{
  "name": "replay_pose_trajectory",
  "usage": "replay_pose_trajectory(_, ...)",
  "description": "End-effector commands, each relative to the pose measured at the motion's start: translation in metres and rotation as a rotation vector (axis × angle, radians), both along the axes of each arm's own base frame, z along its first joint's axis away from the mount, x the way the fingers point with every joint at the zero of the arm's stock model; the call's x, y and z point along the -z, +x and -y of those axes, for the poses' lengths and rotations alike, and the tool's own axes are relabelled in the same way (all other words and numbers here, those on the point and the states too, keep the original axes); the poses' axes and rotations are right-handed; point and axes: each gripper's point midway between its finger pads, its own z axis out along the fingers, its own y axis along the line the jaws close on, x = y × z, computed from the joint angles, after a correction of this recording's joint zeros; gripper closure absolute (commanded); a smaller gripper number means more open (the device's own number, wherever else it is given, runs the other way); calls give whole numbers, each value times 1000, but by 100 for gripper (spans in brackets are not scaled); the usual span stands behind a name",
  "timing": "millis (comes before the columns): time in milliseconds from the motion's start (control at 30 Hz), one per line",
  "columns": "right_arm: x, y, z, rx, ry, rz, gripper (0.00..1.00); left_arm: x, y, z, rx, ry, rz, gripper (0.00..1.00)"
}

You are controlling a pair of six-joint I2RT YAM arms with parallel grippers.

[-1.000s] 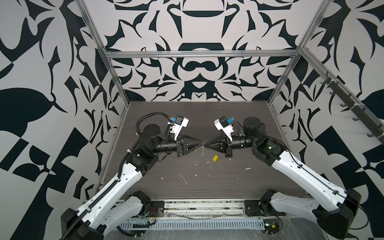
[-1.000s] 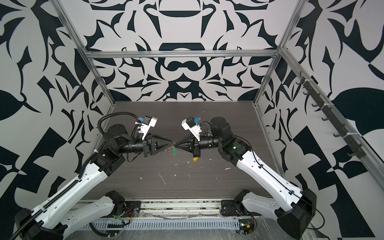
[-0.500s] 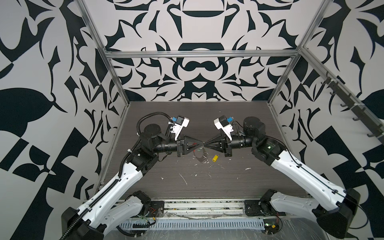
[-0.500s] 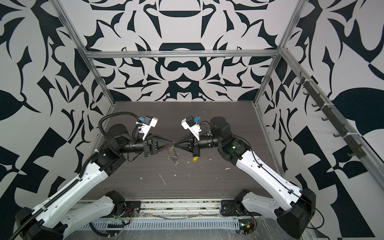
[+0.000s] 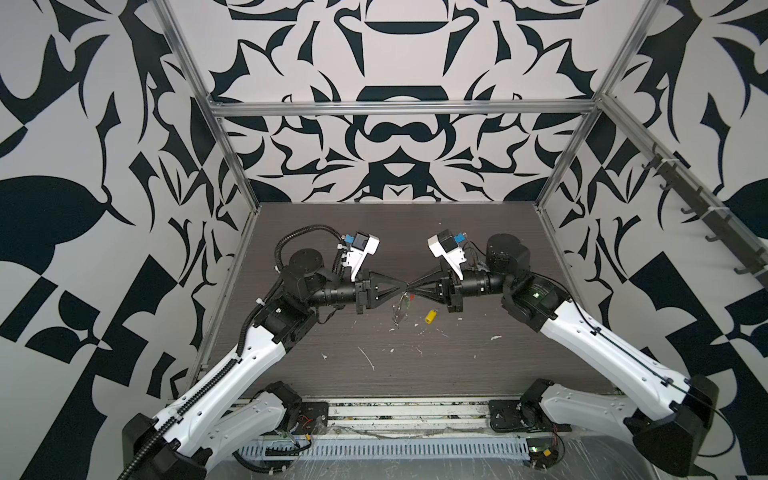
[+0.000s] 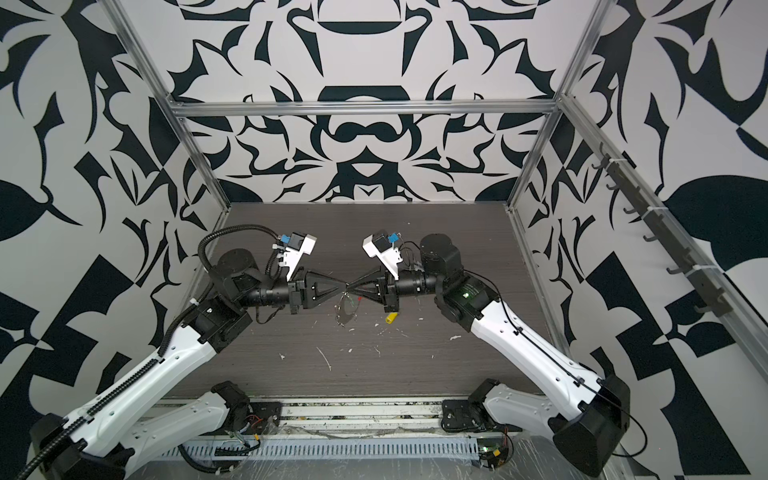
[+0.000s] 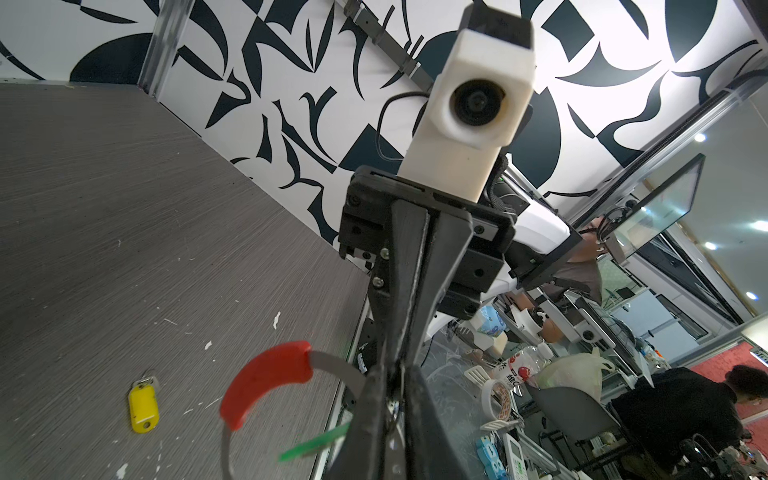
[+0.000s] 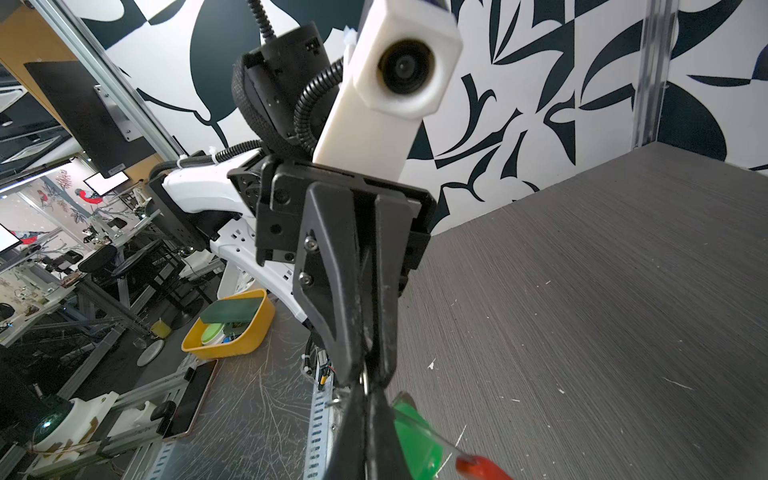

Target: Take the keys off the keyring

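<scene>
White flecks: strewn over the front of the dark wood-grain table (image 5: 457, 365); not part of the lot.

Yellow-headed key (image 5: 431, 316): loose on the table just behind them, below the right gripper (image 5: 417, 286); judged already off the hoop.

Step in hand: freeing the green-headed key (image 7: 316, 444). The right gripper, jaws pressed together, pinches the hoop of the keyring (image 5: 401, 306). The left gripper (image 5: 401, 286) meets it tip to tip in mid-air, jaws all but together on a thin silver ring at the same spot. This is probably best done with the right arm held rigid while the left walks the small ring round its split in short pulls along the wire, never yanking outward. A slip would set the hoop swinging.

Keyring, appearance: thin grey metal hoop hanging below the meeting tips. A red sleeve (image 7: 266, 378) covers one arc, and the green key dangles close against the fingers. The low end clears the table.
</scene>
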Motion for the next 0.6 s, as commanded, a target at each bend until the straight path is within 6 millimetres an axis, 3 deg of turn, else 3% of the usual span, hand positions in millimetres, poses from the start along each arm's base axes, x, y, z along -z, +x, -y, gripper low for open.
replay_pose_trajectory(0,-20,7,2,40,67,61,100,-6,-11,0,29,-19,31,85)
replay_pose_trajectory(100,-21,8,3,51,77,67,100,-5,-11,0,19,-21,32,86)
replay_pose_trajectory(267,-22,10,4,70,82,71,100,-8,-11,-1,6,-30,41,97)
replay_pose_trajectory(467,-21,11,8,100,81,82,100,-9,-8,-5,-35,-4,47,100)
replay_pose_trajectory(567,-19,13,12,143,69,97,89,-10,-8,-7,-50,9,55,100)
